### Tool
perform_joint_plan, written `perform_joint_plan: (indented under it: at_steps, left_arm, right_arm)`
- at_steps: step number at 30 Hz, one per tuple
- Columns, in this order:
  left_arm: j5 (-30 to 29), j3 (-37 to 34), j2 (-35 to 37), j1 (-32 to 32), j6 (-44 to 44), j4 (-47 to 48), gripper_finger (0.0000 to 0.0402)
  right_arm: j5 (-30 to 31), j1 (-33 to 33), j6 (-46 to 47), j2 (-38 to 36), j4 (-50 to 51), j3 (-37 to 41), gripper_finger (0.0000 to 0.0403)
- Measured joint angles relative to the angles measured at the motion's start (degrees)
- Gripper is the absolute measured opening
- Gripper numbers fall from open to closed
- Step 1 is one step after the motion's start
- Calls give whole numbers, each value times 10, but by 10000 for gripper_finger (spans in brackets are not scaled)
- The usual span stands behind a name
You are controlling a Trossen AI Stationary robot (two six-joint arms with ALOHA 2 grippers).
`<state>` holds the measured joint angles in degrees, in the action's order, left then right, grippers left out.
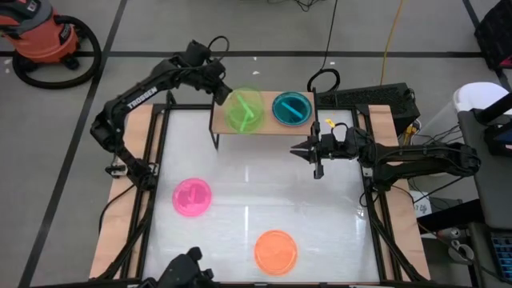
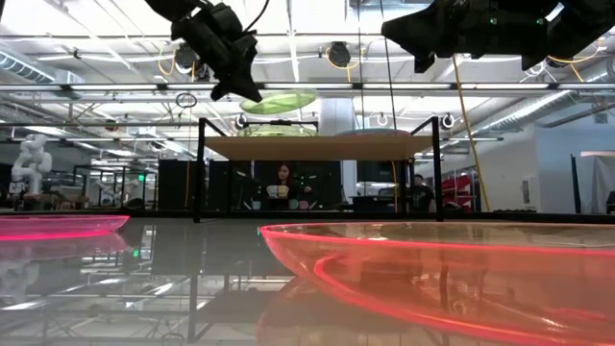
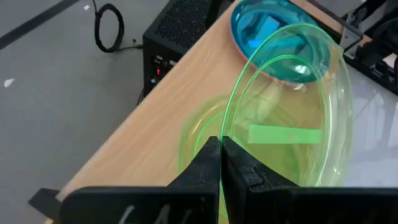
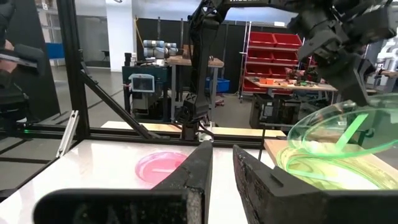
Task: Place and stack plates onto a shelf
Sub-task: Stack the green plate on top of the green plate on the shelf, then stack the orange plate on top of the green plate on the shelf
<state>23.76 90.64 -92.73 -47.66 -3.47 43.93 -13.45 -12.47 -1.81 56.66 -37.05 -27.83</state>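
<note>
My left gripper (image 1: 222, 94) is over the left half of the light-wood shelf (image 1: 268, 128), shut on a green plate (image 1: 244, 110) that it holds tilted above the board. A second green plate (image 3: 202, 134) lies flat on the shelf under it. A blue plate (image 1: 292, 109) lies on the shelf's right half, with a pinkish rim (image 3: 287, 78) showing beneath it. A pink plate (image 1: 192, 197) and an orange plate (image 1: 276, 250) lie flat on the white tabletop. My right gripper (image 1: 308, 150) hovers over the table by the shelf's right front corner, fingers slightly apart, holding nothing. My left gripper pinches the green plate's rim (image 3: 231, 127) between its two fingers, on the plate's left side. The fingers (image 3: 208, 158) come slanting down from the table's far left. The plate is lifted clear of the shelf (image 2: 279, 101) and tilted, its free side reaching toward the blue plate.
The shelf stands on thin black legs (image 2: 200, 173) at the table's far edge. A black box (image 3: 177, 37) and cables lie on the floor behind it. A red vacuum (image 1: 44, 36) stands off the table's far left. People (image 2: 283, 183) sit in the room beyond.
</note>
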Motion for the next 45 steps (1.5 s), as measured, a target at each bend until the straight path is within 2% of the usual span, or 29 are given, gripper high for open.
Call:
perform_joint_plan:
  at_steps: [9,20,24,32,36,45]
  left_arm:
    - [8,-25,-3,0,10,-21,1]
    - [17,-25,-56,7,15,-21,2]
    - [11,-25,-56,-1,13,-21,20]
    - [-3,-25,-56,-3,10,-21,80]
    - [-8,-22,-56,-4,8,-20,93]
    - [2,-14,34,7,-42,-44,94]
  right_arm:
    - [1,0,-3,0,-3,0,47]
    - [1,0,-4,0,-3,0,47]
    - [1,0,-4,0,2,0,47]
    - [1,0,-4,0,4,0,47]
    - [1,0,-4,0,4,0,47]
    - [0,0,-5,0,41,0,49]
